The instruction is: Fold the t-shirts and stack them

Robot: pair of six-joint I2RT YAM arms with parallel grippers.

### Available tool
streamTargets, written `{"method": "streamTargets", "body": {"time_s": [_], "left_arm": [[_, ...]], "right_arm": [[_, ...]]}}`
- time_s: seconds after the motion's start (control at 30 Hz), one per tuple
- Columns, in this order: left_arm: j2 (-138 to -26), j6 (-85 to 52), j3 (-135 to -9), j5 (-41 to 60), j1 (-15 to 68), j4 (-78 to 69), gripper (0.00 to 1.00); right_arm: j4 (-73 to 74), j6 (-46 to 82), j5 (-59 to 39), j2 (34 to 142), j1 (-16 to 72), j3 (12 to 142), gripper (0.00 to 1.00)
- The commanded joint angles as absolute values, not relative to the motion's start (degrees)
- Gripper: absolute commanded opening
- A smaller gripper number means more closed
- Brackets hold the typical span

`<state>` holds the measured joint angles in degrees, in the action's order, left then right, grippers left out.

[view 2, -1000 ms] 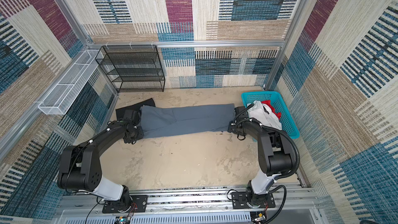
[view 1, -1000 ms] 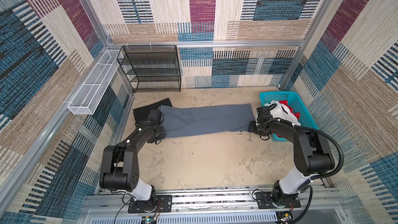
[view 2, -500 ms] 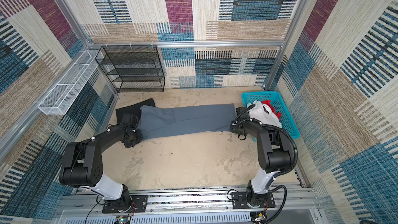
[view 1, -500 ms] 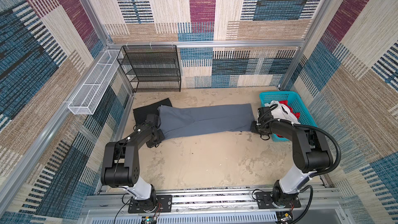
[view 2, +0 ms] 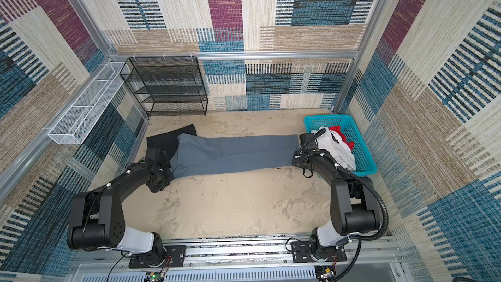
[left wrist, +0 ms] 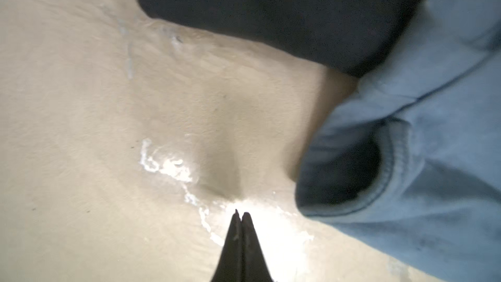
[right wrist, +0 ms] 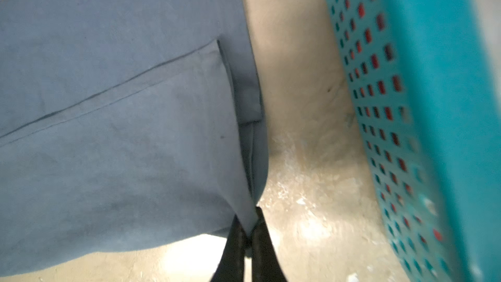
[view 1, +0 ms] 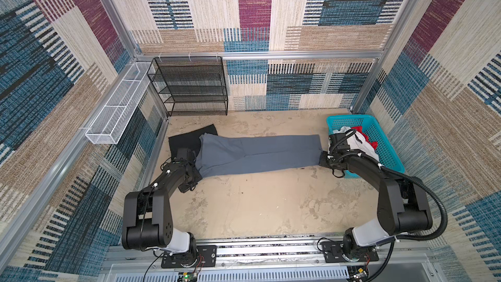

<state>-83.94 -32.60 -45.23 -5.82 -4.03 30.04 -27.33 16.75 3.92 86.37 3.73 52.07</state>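
Pinching the slate blue-grey t-shirt [right wrist: 122, 131] at its hem corner with the right jaws, just beside the turquoise basket [right wrist: 447, 104]. Holding the left jaws shut on nothing beside its other end, over bare worktop near the black t-shirt [view 1: 187, 136]. Across the near side, bare beige worktop [view 1: 257, 207].

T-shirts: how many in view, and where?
4. The blue-grey t-shirt lies spread flat in the middle; the black t-shirt is at its left end, partly beneath it; the white t-shirt and red t-shirt are in the turquoise basket. More may be buried there.
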Motion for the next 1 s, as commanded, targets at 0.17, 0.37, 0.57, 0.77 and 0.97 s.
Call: {"method": "streamTargets", "body": {"time_s": [0.17, 0.37, 0.57, 0.77, 0.97], "left_arm": [[-79.1, -34.0, -42.5, -5.6, -4.6, 32.1, 0.0], [-75.1, -30.9, -44.2, 5.3, -4.5, 25.8, 0.19], [-81.1, -27.6, -53.3, 6.1, -3.1, 28.7, 0.27], [-88.9, -28.4, -60.9, -0.2, -3.2, 24.6, 0.29], [-103.3, -27.8, -76.8, -4.8, -3.7, 27.3, 0.31]], "right_arm": [[-32.8, 20.2, 7.5, 77.5, 3.7, 47.7, 0.0], [-34.3, 20.4, 5.1, 76.4, 3.7, 48.3, 0.25], [-37.1, 19.6, 4.6, 73.7, 3.9, 53.3, 0.51], [-33.6, 18.2, -2.1, 76.6, 4.7, 56.0, 0.59], [-23.5, 20.2, -9.9, 90.1, 12.5, 62.0, 0.65]]}}
